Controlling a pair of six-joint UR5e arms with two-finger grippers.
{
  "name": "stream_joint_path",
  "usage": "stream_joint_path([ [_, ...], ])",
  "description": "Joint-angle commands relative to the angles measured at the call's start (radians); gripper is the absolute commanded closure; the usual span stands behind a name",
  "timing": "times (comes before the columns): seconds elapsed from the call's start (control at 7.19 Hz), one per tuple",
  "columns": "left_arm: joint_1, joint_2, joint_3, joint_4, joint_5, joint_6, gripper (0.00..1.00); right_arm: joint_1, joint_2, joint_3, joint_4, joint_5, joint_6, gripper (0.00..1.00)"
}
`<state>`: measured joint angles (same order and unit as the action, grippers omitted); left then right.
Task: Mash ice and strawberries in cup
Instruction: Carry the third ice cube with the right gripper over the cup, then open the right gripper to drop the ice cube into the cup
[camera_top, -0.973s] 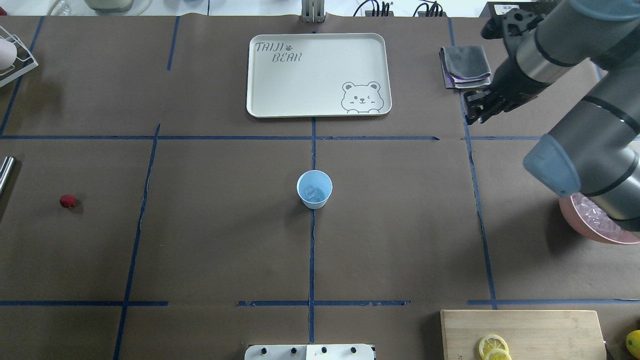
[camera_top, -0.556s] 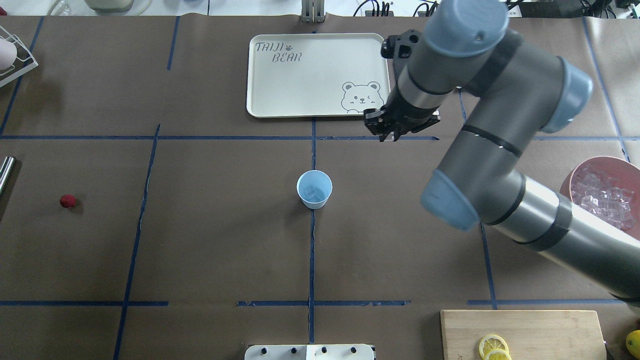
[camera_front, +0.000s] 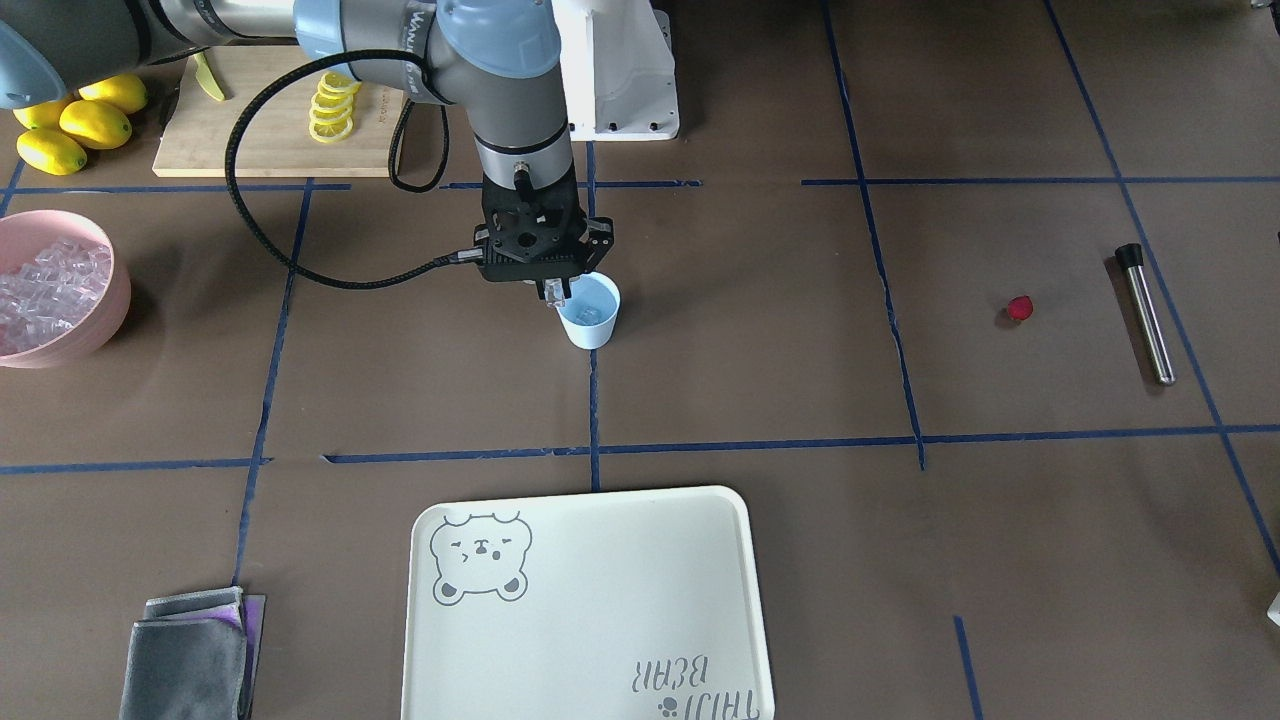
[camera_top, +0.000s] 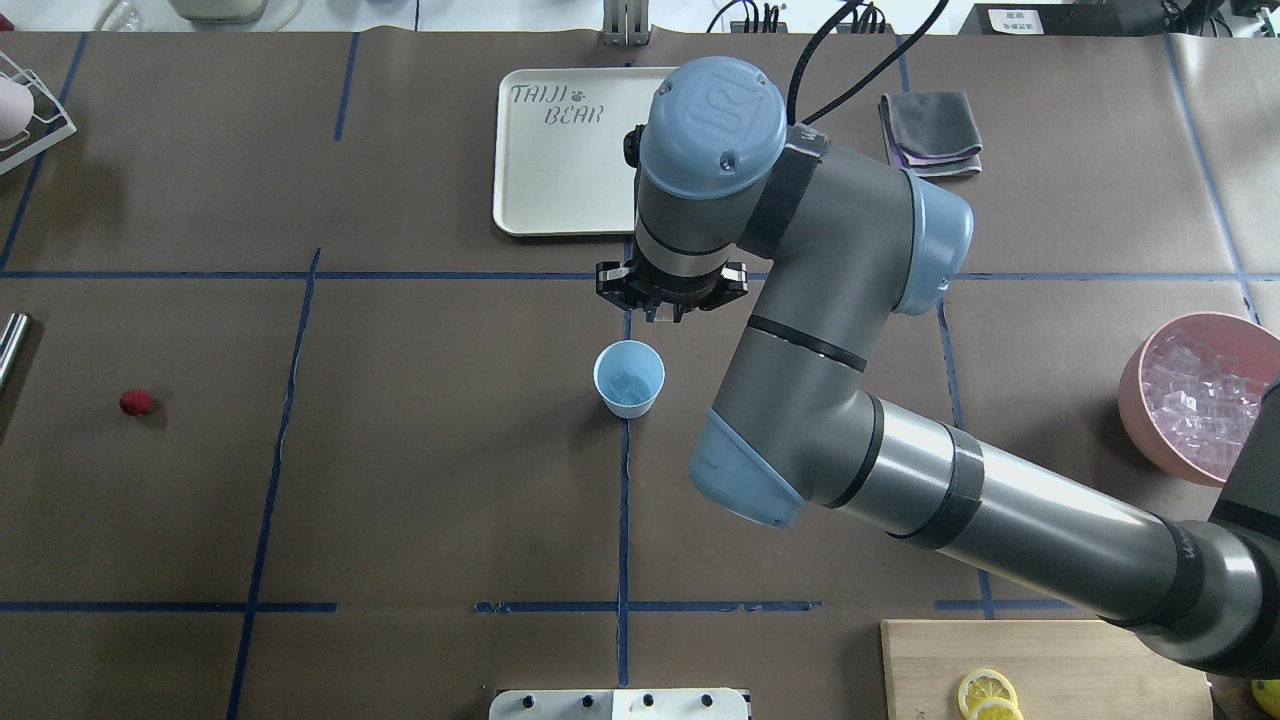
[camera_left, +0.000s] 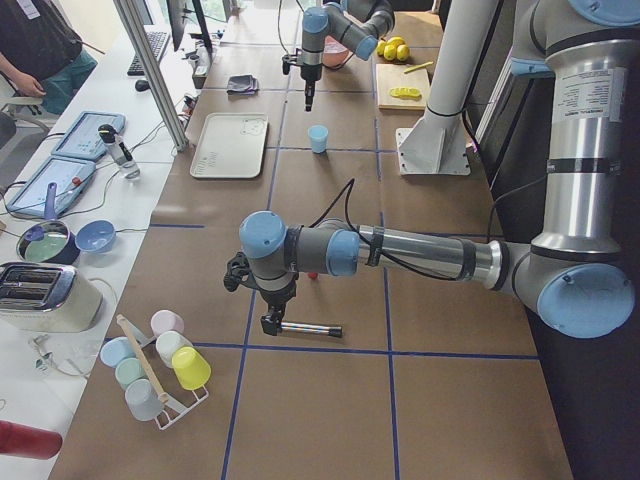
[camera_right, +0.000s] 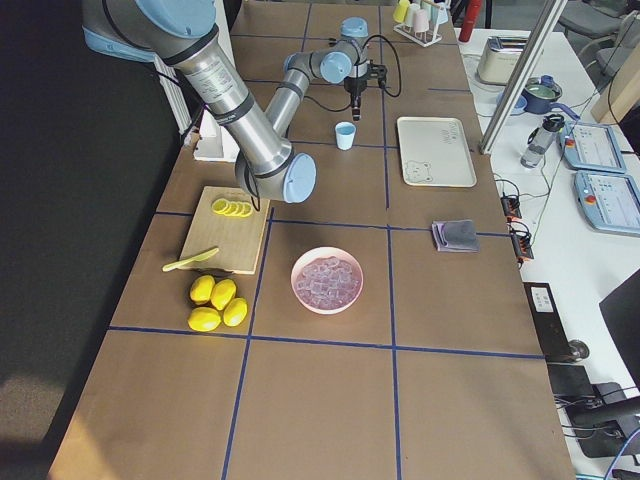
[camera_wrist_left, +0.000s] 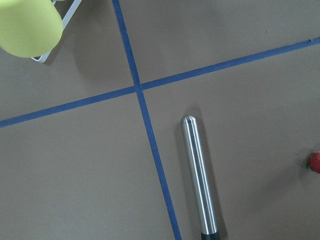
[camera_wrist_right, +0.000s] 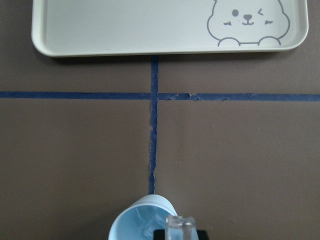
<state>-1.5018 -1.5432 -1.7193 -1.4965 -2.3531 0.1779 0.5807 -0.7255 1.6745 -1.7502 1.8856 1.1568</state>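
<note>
The light blue cup (camera_top: 628, 378) stands at the table's middle with an ice cube (camera_top: 628, 386) inside; it also shows in the front view (camera_front: 588, 312) and the right wrist view (camera_wrist_right: 142, 222). My right gripper (camera_front: 553, 291) hangs just above the cup's rim, shut on a clear ice cube (camera_wrist_right: 180, 227). More ice fills the pink bowl (camera_top: 1135, 395). The strawberry (camera_top: 135, 402) lies far to the left, beside a steel muddler (camera_front: 1145, 315). My left gripper (camera_left: 270, 320) hovers over that muddler (camera_wrist_left: 199, 175); I cannot tell whether it is open or shut.
A cream bear tray (camera_top: 560, 150) lies behind the cup. A grey folded cloth (camera_top: 930, 130) sits at the back right. A cutting board (camera_top: 1040, 655) with lemon slices is at the front right, whole lemons (camera_front: 70, 125) beside it. A rack of cups (camera_left: 155, 365) stands far left.
My right arm has swung from the back right corner leftward and forward to just over the cup. The pink bowl of ice is now uncovered.
</note>
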Motion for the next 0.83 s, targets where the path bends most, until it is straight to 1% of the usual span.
stream_joint_path([
  [0.0, 0.000, 0.000, 0.001, -0.001, 0.000, 0.000, 0.00, -0.062, 0.058, -0.092, 0.003, -0.067, 0.049, 1.00],
  [0.42, 0.000, 0.002, 0.003, 0.001, 0.000, -0.002, 0.00, -0.093, 0.043, -0.095, 0.000, -0.079, 0.052, 1.00],
  [0.56, 0.000, 0.002, 0.003, -0.001, 0.000, -0.002, 0.00, -0.094, 0.044, -0.098, 0.001, -0.079, 0.052, 0.88],
  [0.7, 0.000, 0.002, 0.004, 0.001, 0.000, -0.003, 0.00, -0.107, 0.037, -0.096, 0.003, -0.083, 0.061, 0.02],
])
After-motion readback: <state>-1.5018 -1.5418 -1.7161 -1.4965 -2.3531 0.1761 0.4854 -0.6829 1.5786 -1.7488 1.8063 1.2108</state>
